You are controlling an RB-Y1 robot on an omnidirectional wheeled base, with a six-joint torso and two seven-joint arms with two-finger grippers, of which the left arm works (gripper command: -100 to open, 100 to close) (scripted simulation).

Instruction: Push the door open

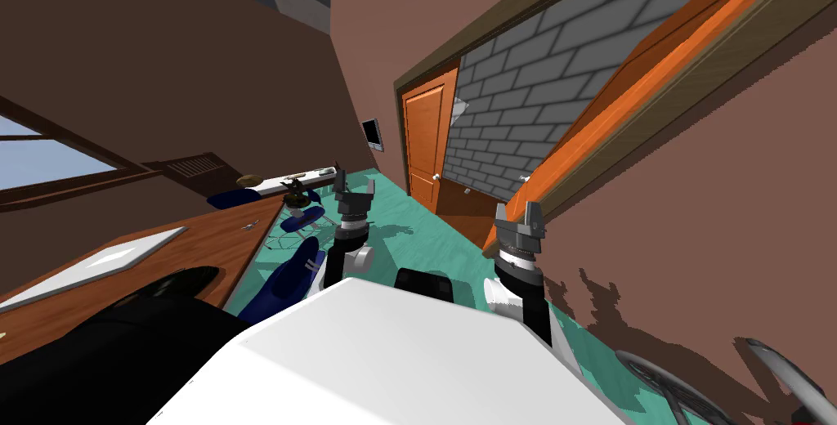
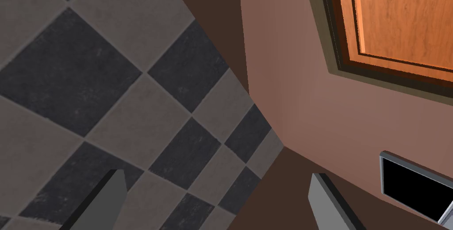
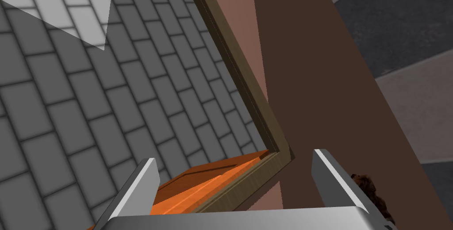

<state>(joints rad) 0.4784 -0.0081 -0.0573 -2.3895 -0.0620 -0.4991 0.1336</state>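
Facing the orange wood-grain panelled door (image 1: 654, 69), ajar just beyond our right gripper (image 1: 520, 217), we judge the push barely begun. That gripper's fingers, like those of our left gripper (image 1: 353, 191), stand wide apart, empty. Next we must press the door's panel forward.

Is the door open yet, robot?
Partly. Done: the door stands swung off its frame, with a brick wall showing through the gap. In hand: my open right gripper is still short of the door. Left to do: probably push it wider. My left gripper is open, off to the side.
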